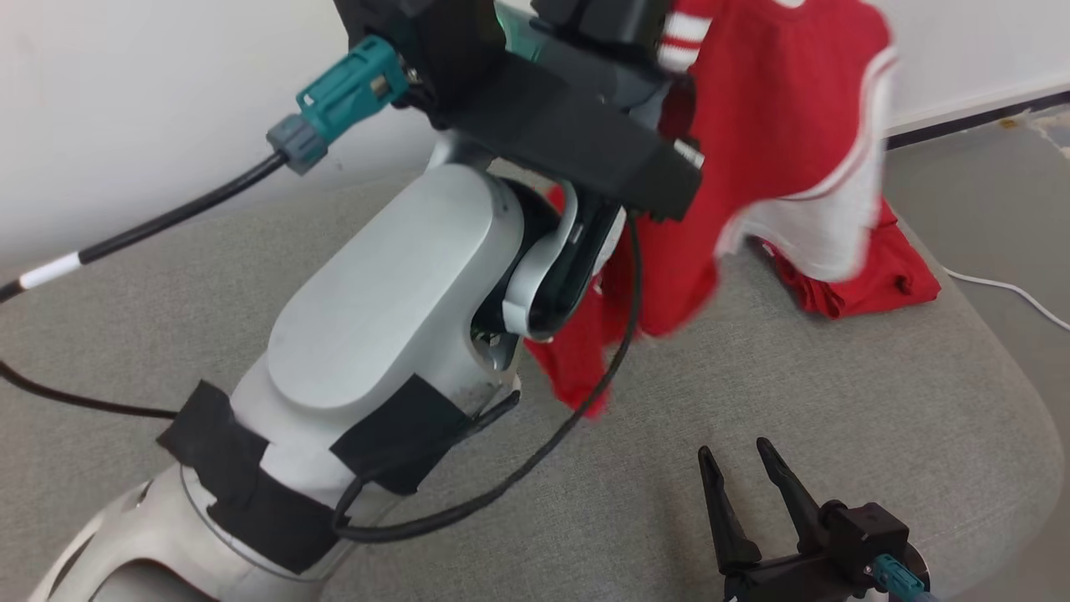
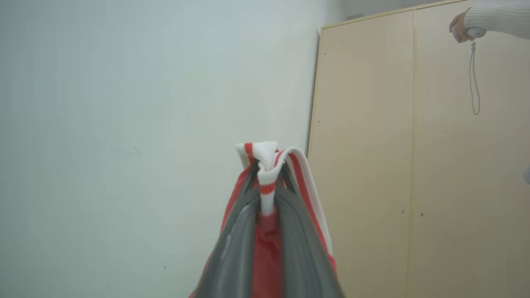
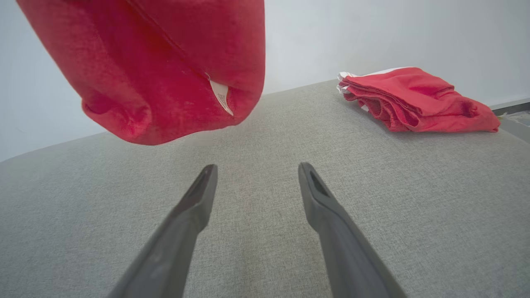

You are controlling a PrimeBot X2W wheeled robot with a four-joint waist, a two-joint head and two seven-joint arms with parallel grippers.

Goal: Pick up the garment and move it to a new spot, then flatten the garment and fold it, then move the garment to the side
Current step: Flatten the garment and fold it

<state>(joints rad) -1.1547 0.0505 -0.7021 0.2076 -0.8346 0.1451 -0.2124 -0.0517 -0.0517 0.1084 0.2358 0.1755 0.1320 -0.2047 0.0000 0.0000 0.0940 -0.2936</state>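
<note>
Left claw (image 2: 270,171) grips the garment (image 1: 777,125) by its striped trim, hanging it above and ahead of the right claw (image 3: 256,166), which stands wide and empty. Step in hand, as judged: relocation. Next: lower it onto the bare cushion (image 3: 265,256) just beyond the right claw.

A broad grey woven cushion (image 1: 794,401) (image 3: 414,186) carries everything, its cloth smooth and its rim rounding off to the right of the right gripper (image 1: 735,447) (image 3: 256,166). Directly on it lies a pile of folded red clothing (image 1: 869,280) (image 3: 414,101) with white trim at its edge, ahead of that gripper's fingertips and to their right, well apart from them and close to the cushion's far edge by the wall. The cloth just beneath and ahead of the fingertips is bare.
</note>
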